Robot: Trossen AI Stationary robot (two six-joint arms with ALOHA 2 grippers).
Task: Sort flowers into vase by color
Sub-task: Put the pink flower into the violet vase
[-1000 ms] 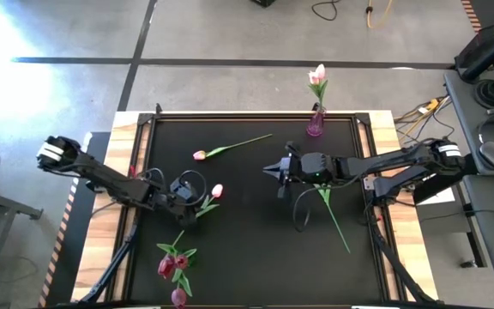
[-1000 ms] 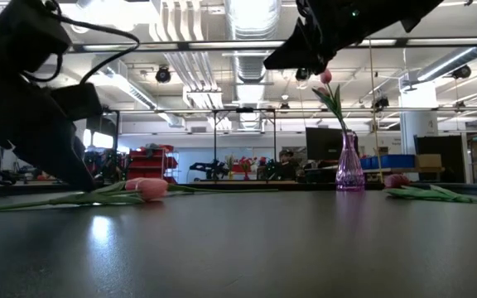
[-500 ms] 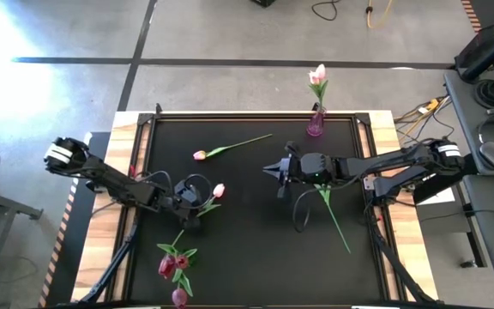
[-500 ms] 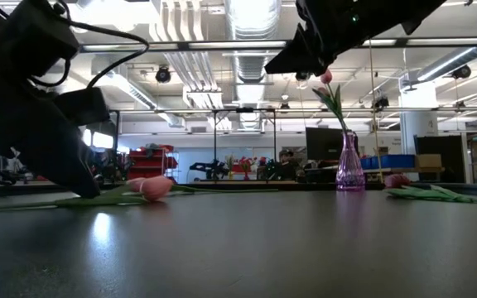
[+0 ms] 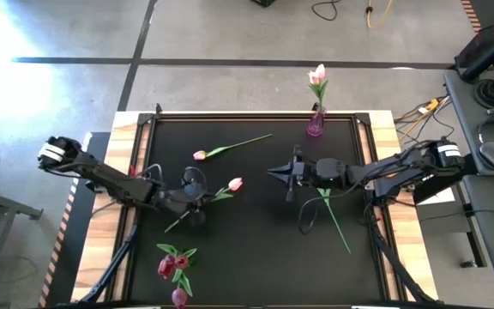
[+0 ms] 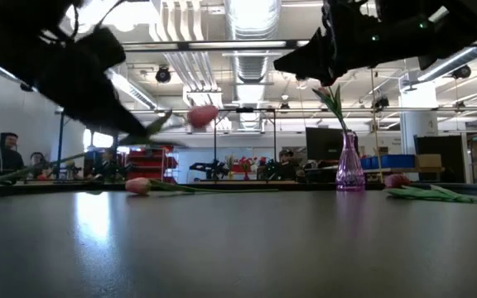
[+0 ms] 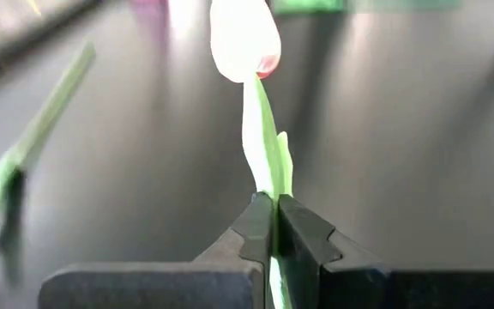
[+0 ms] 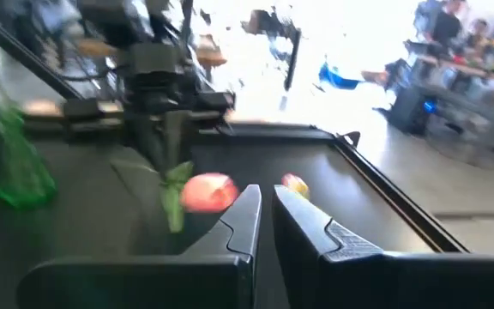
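The left tool is clamped on the green stem of a pale pink tulip, holding it clear of the black bench; in the left wrist view both fingers press the stem directly. The right tool hangs above the bench centre, fingers apart and empty. A purple vase at the far edge holds two pale tulips. Another pale tulip lies on the bench near the far side. Dark magenta tulips lie at the near-left edge.
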